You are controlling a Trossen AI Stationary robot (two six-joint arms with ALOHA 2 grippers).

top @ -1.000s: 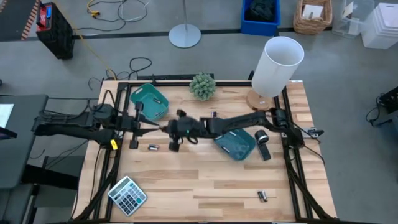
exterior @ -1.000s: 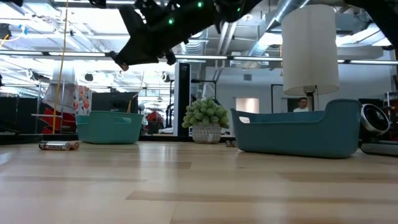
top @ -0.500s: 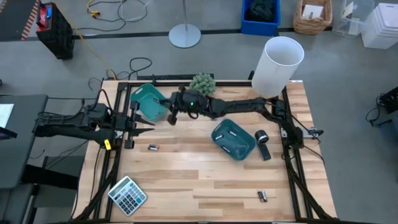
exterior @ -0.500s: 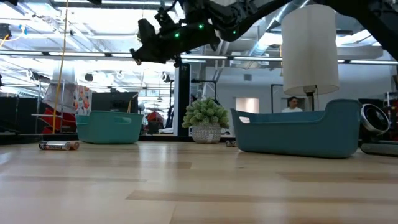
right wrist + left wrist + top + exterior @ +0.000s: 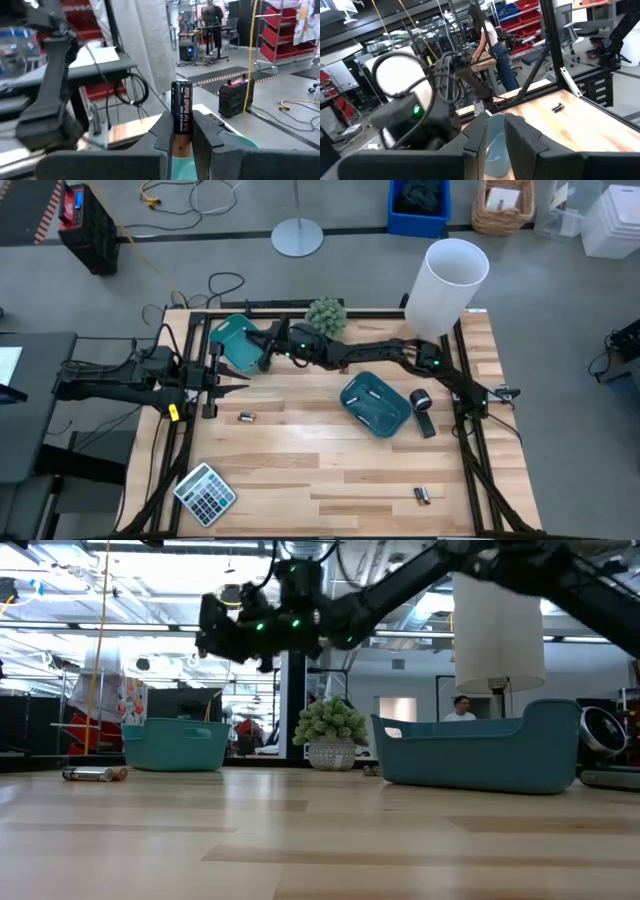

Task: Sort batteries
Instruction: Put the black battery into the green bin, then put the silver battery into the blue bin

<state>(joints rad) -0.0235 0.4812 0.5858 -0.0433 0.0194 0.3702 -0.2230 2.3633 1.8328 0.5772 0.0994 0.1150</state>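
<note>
My right gripper [image 5: 262,352] reaches across the table to the left teal tray [image 5: 236,340] and hangs above it in the low view [image 5: 232,628]. It is shut on a black-and-copper battery [image 5: 181,107]. My left gripper [image 5: 228,375] waits near the table's left edge, just near of that tray, its fingers [image 5: 476,136] a narrow gap apart and holding nothing. Two loose batteries lie side by side on the wood, seen too in the low view [image 5: 95,774]. Two more batteries [image 5: 422,495] lie near the table's near right corner. The right teal tray [image 5: 375,405] sits mid-table. My right gripper pinches the battery between its two fingers [image 5: 161,134] at the copper lower part [image 5: 181,144]. The fingers lie along the cell, and its black end [image 5: 181,87] sticks out past the fingertips. The battery is lifted clear, over the left tray's rim [image 5: 239,141].
A small green plant [image 5: 326,317] and a white lamp [image 5: 447,283] stand along the far edge. A black-and-silver cylinder [image 5: 422,408] lies right of the right tray. A grey calculator [image 5: 205,493] sits at the near left corner. People show in the room beyond.
My right gripper has swung from the middle of the table toward the far left, carrying the battery, and now hangs over the left teal tray. My left gripper has stayed near the left edge.
</note>
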